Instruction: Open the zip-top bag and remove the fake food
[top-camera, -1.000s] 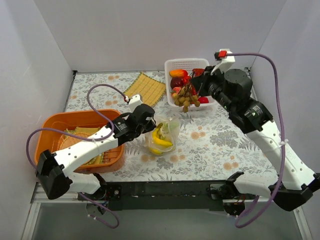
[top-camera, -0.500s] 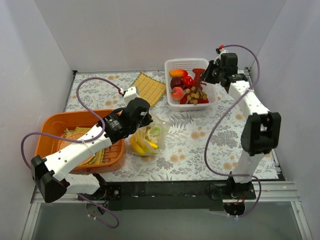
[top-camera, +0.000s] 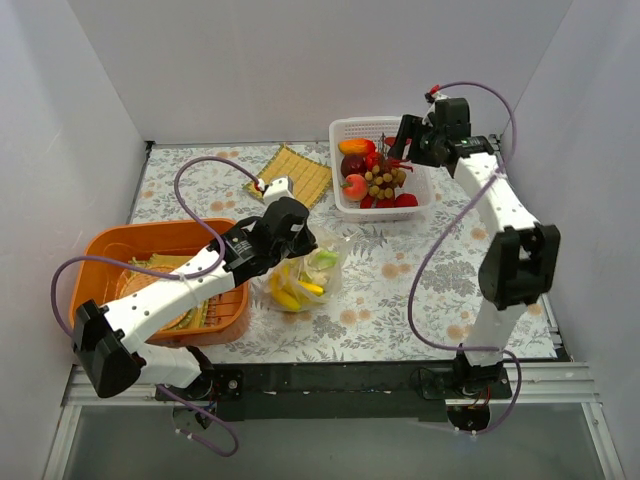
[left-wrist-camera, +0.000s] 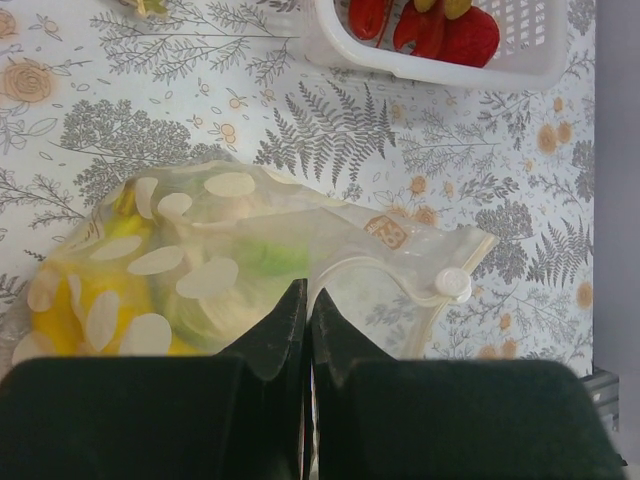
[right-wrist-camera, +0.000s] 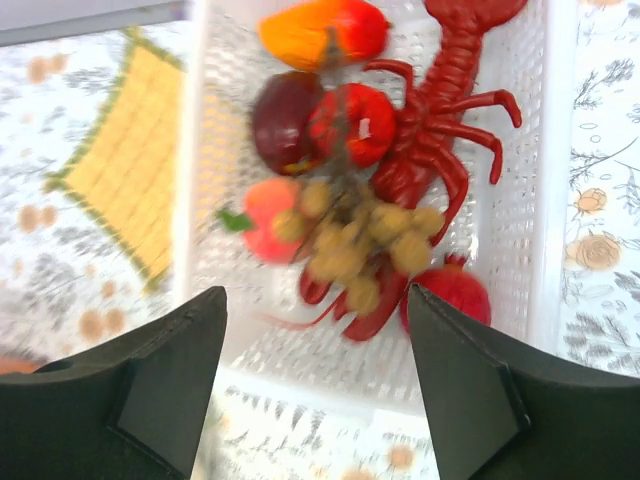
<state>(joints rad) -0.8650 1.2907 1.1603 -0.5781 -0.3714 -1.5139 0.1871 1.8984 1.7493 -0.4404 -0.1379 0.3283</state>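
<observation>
The zip-top bag (left-wrist-camera: 190, 270), clear with white dots, hangs over the table with its mouth edge pinched in my shut left gripper (left-wrist-camera: 307, 292). Its white slider (left-wrist-camera: 452, 284) sits to the right of the jaws. Inside the zip-top bag (top-camera: 300, 280) I see a yellow banana bunch (top-camera: 283, 296) and a green leafy piece (top-camera: 322, 261). My right gripper (right-wrist-camera: 315, 300) hangs open over the white basket (right-wrist-camera: 560, 190), holding nothing. Below it a brownish grape bunch (right-wrist-camera: 355, 240), blurred, rests among the fruit. In the top view the right gripper (top-camera: 402, 143) is above the grapes (top-camera: 380, 181).
The basket (top-camera: 345, 127) also holds a red toy lobster (right-wrist-camera: 450, 110), a dark red fruit (right-wrist-camera: 285, 120) and other red-orange fruit. An orange bin (top-camera: 110, 250) stands at the left under my left arm. A yellow woven mat (top-camera: 292, 175) lies at the back.
My right gripper carried the grape bunch over the basket, opened and let it go; the grapes now lie in the basket. The left gripper stays shut on the bag, shifted slightly.
</observation>
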